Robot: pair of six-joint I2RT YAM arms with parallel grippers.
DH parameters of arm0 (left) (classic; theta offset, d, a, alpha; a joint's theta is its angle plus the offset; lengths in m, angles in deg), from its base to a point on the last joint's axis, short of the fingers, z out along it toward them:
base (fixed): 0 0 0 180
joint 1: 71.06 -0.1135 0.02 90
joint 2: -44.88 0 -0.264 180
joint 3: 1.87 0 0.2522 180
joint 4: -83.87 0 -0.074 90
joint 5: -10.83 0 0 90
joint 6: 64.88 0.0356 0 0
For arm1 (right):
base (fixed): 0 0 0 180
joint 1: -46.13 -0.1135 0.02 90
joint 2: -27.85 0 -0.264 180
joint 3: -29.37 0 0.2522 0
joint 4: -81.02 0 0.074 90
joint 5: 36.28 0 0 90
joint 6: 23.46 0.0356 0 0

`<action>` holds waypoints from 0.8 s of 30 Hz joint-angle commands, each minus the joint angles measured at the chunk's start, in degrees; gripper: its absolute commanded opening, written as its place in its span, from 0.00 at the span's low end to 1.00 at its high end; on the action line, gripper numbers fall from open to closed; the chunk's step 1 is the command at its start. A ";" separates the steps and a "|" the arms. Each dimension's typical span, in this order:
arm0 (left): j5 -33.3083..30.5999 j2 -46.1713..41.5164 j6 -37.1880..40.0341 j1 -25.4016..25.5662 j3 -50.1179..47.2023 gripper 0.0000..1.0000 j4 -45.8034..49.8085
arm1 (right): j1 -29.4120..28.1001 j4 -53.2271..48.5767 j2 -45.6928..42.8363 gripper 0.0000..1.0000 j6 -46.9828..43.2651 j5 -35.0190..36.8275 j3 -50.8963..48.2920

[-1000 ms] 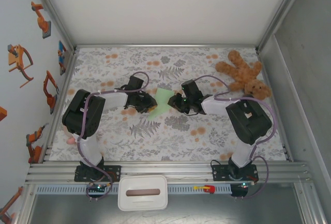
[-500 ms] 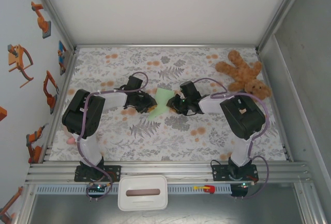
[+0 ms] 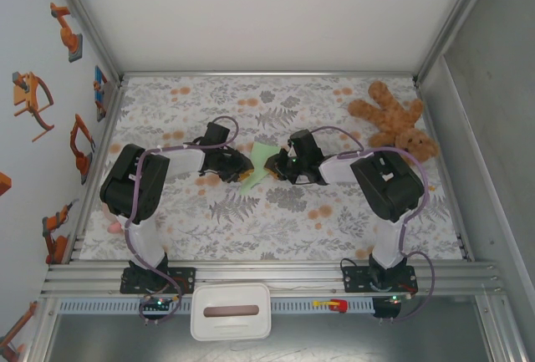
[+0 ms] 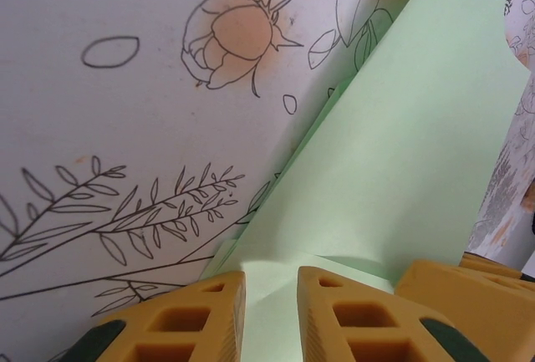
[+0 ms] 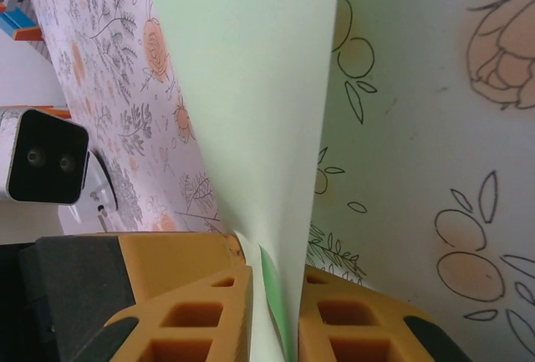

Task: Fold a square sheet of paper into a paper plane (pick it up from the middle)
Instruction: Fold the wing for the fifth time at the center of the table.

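We see the paper plane (image 3: 257,170) in the middle of the flowery table (image 3: 276,228), between the two arms. Its long side slants from far right to near left, and its thin tip points near left. The left gripper (image 3: 243,164) is part open at one side, and the right gripper (image 3: 278,167) pinches the other.

Matt, v. smooth paper sheet (image 4: 401,153)
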 commanded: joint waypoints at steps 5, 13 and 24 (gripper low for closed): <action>-1.20 0.08 0.66 -0.43 0.41 0.27 3.05 | -0.15 2.05 1.06 0.10 1.27 -0.28 -0.87; -0.37 -5.45 5.22 -0.11 -1.17 0.31 -2.80 | -0.06 1.80 -2.00 0.00 1.30 2.85 -1.77; -16.49 -13.80 24.42 9.05 -3.37 0.44 -1.12 | 1.56 -0.53 -8.33 0.00 3.18 5.88 -4.33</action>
